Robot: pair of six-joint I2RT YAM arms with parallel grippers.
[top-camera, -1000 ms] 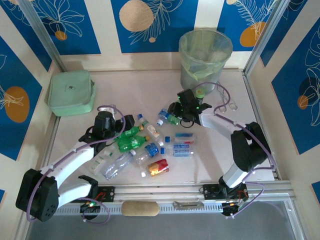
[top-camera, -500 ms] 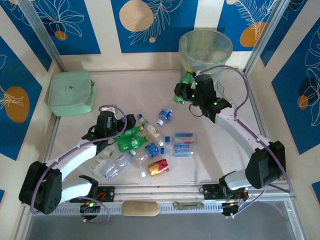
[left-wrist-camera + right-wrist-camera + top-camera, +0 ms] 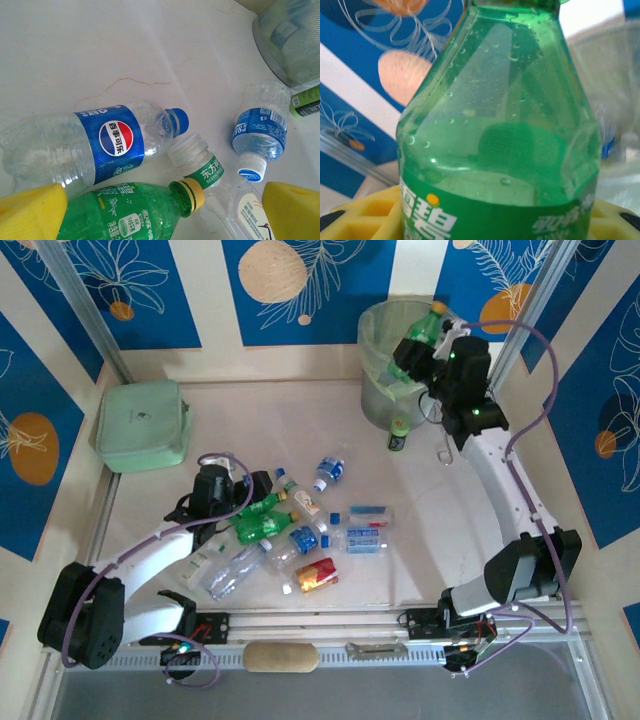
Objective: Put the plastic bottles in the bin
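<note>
Jaws of left gripper (image 3: 258,486) stood wide apart, empty, just above the plastic bottles (image 3: 290,530) heaped mid-table. Right gripper (image 3: 412,352) clenched a green bottle (image 3: 428,325) over the bin (image 3: 372,390). Judgement: centre it over the opening before release.

Cap of green bottle (image 3: 495,140) in view

Mint-green pouch (image 3: 142,426) lies left; see-through container (image 3: 398,435) right.

Pale tabletop (image 3: 300,420) enclosed by cream walls (image 3: 208,310) with blue floral panels (image 3: 330,310), metal rail (image 3: 330,620) along the near edge
</note>
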